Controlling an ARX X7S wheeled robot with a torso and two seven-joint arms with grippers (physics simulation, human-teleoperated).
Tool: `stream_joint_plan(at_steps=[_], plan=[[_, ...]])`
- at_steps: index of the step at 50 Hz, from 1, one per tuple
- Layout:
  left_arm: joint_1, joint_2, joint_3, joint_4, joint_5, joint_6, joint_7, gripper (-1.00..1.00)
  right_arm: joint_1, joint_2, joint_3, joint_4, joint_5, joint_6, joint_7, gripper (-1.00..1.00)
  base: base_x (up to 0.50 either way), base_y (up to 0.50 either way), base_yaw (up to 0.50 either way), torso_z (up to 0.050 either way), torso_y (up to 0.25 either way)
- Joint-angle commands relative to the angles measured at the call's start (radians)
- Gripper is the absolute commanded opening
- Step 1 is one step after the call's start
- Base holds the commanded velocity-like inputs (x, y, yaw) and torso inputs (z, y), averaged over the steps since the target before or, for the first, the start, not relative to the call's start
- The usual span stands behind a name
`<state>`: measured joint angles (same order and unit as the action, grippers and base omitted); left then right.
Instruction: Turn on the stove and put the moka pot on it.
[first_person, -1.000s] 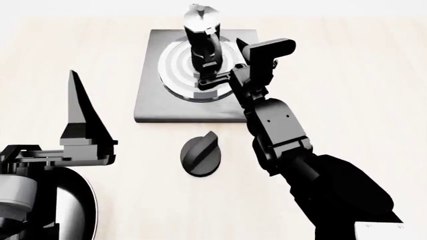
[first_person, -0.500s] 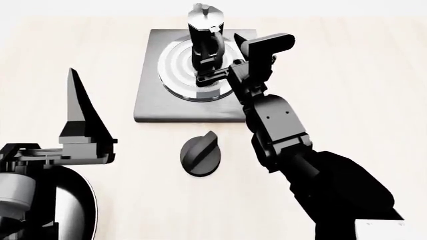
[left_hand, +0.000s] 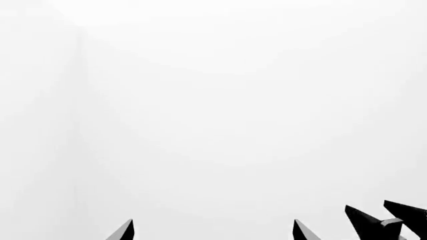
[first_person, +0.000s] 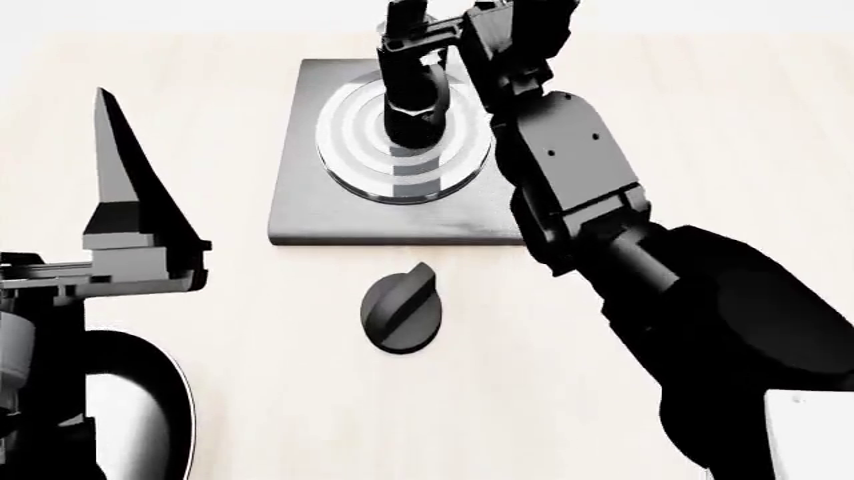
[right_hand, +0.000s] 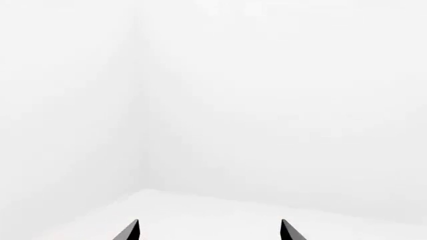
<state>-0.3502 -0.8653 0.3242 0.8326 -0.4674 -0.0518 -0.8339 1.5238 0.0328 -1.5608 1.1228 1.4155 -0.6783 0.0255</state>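
Black-and-silver waisted moka pot (first_person: 411, 85) is sitting on the ringed burner of the flat grey square hotplate stove (first_person: 300, 200), so placing looks basically done. My right gripper (first_person: 441, 25) is up beside its top, fingers spread in the wrist view, nothing held. The small black round knob (first_person: 400, 312) sits in front of it; can't tell if it's turned. My left gripper (first_person: 127, 200) is open, parked off to the side.

Both arms are matte black with blocky, faceted housings, the right arm (first_person: 627, 260) showing small round screw holes on its flat forearm plate and a white panel near its base, the left arm (first_person: 114, 250) ending in a tall pointed black finger.
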Motion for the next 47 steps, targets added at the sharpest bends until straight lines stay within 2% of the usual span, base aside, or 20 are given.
stream_joint_plan(at_steps=[1,8,12,18,26,28,32,42,45,47], plan=[[-0.223,0.006,0.009,0.015,0.027,-0.137,0.012,1.0,0.204,0.168,-0.053,-0.351,-0.132,-0.038,0.35,1.0,0.0,0.0,0.0,0.0,0.0],[-0.464,0.058,0.037,0.001,0.056,-0.175,0.085,1.0,0.399,0.317,-0.106,-0.643,-0.269,0.074,0.687,1.0,0.0,0.0,0.0,0.0,0.0],[-0.606,0.085,0.056,-0.014,0.067,-0.211,0.131,1.0,0.493,0.403,-0.109,-0.796,-0.307,0.134,0.817,1.0,0.0,0.0,0.0,0.0,0.0],[-0.783,0.117,0.036,-0.014,0.004,-0.258,0.171,1.0,0.651,0.535,-0.148,-1.04,-0.412,0.256,0.937,1.0,0.0,0.0,0.0,0.0,0.0],[-0.926,0.149,0.015,0.038,-0.046,-0.32,0.157,1.0,0.802,0.68,-0.15,-1.34,-0.498,0.394,1.049,1.0,0.0,0.0,0.0,0.0,0.0],[-0.957,0.149,0.012,0.06,-0.065,-0.35,0.149,1.0,0.812,0.712,-0.126,-1.387,-0.487,0.399,1.048,1.0,0.0,0.0,0.0,0.0,0.0],[-1.021,0.15,-0.008,0.107,-0.129,-0.401,0.13,1.0,0.821,0.774,-0.022,-1.518,-0.515,0.534,1.048,1.0,0.0,0.0,0.0,0.0,0.0],[-1.138,0.098,-0.072,0.211,-0.336,-0.49,0.027,1.0,0.82,0.869,0.188,-1.785,-0.483,0.783,1.051,1.0,0.0,0.0,0.0,0.0,-0.001],[-1.152,-0.002,-0.012,0.214,-0.385,-0.402,-0.054,1.0,0.822,0.896,0.251,-1.885,-0.456,0.872,1.074,1.0,0.0,0.0,0.0,0.0,0.0],[-1.174,-0.101,0.078,0.214,-0.407,-0.302,-0.131,1.0,0.824,0.91,0.295,-1.945,-0.425,0.932,1.093,1.0,0.0,0.0,0.0,0.0,0.0]])
